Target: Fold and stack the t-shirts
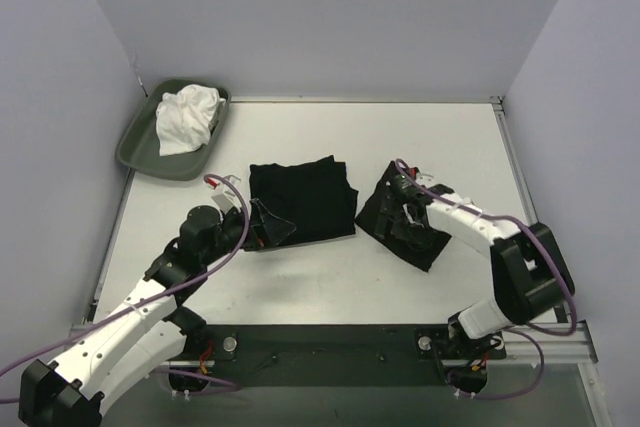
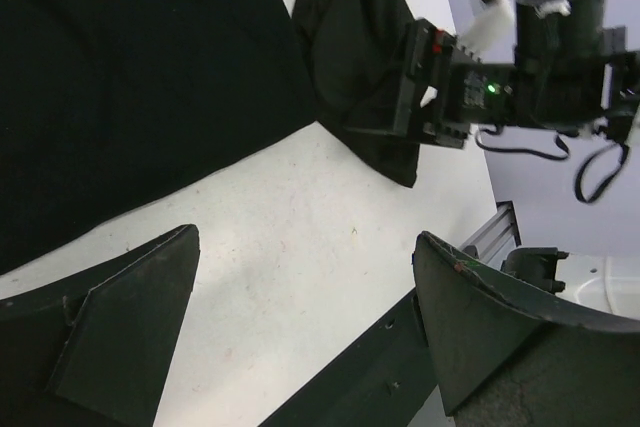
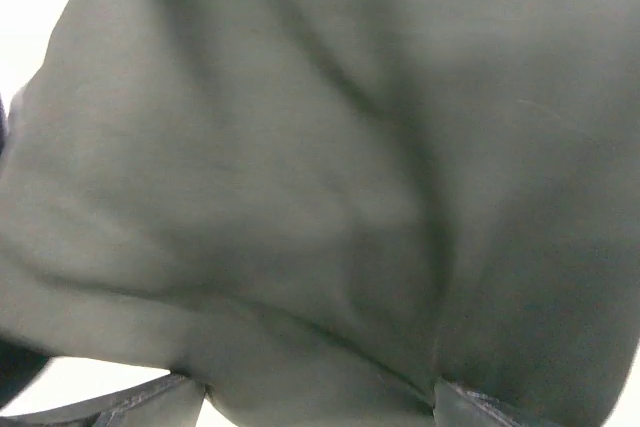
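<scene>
Where the two black t-shirts lie, the middle of the table [image 1: 330, 282] is taken up. The folded t-shirt [image 1: 305, 197] sits flat as a rough square at the centre, and the crumpled t-shirt [image 1: 428, 245] lies close against its right edge; whether the two touch I cannot tell. The left gripper [image 1: 268, 227] is low at the folded t-shirt's near left corner, its jaws spread wide with nothing between them. Its wrist view shows bare white table under the gap and the cloth's edge just beyond the fingertips. The right gripper [image 1: 403, 215] is down over the crumpled t-shirt, jaws likewise apart. Its own camera is filled with dark wrinkled cloth close beneath, with only the two fingertips showing at the bottom corners, so contact cannot be judged. Open room is widest in the near band between the t-shirts and the dark strip [image 1: 330, 347] where the arms are bolted. More of it runs along the far side behind both t-shirts, and a bare stretch lies to the left of the folded one. In the far left corner a grey-green tray [image 1: 130, 135] holds a bunched white cloth [image 1: 185, 119], well apart from both grippers. The surface is matte white, edged on the right by a metal rail [image 1: 508, 152]. Plain pale lilac walls [image 1: 330, 17] close off the left, far and right sides.
</scene>
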Motion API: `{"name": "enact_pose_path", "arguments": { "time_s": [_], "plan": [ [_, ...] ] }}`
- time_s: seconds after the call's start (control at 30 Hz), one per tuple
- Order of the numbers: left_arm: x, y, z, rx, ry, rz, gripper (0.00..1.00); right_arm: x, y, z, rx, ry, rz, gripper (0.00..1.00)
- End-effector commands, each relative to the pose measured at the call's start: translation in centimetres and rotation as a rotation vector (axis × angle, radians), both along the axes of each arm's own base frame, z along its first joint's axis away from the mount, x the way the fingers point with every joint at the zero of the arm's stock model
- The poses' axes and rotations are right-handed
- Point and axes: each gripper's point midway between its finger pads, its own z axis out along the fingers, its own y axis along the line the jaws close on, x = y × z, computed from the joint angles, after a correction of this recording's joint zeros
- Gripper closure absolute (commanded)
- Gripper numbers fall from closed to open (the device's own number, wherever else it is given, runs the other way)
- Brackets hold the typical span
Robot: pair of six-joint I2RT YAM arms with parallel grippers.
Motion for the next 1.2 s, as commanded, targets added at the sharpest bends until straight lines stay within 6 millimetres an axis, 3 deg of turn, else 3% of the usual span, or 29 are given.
{"name": "enact_pose_path", "arguments": {
  "time_s": [0.0, 0.13, 0.17, 0.3, 0.53, 0.77, 0.9, 1.17],
  "plan": [
    [-0.1, -0.6, 1.6, -0.014, -0.029, -0.001, 0.03, -3.3, -6.8, 3.8, -0.264, -0.078, -0.079, 0.0],
    [-0.3, -1.7, 1.5, 0.002, -0.028, -0.019, 0.02, -4.1, -9.8, 9.3, -0.348, -0.202, -0.123, 0.0],
    [-0.4, -1.9, 1.5, 0.006, -0.027, -0.022, 0.02, -3.6, -9.6, 10.5, -0.337, -0.235, -0.128, 0.0],
    [-0.8, -3.3, 1.7, 0.016, -0.035, -0.051, 0.03, -3.0, -8.4, 11.9, -0.278, -0.272, -0.12, 0.0],
    [-0.7, -4.6, 1.2, 0.047, -0.031, -0.067, 0.03, 1.1, -6.0, 8.2, -0.211, -0.258, -0.174, 0.0],
    [-0.6, -4.0, 1.4, 0.081, -0.047, -0.052, 0.03, 3.9, -6.2, 5.3, -0.202, -0.176, -0.236, 0.0],
    [-0.7, -3.7, 1.3, 0.095, -0.048, -0.048, 0.02, 4.6, -6.3, 3.9, -0.186, -0.137, -0.247, 0.0],
    [-0.3, -3.8, 0.7, 0.127, -0.039, -0.05, 0.02, 6.2, -5.2, -0.1, -0.219, 0.002, -0.009, 0.0]
  ]
}}
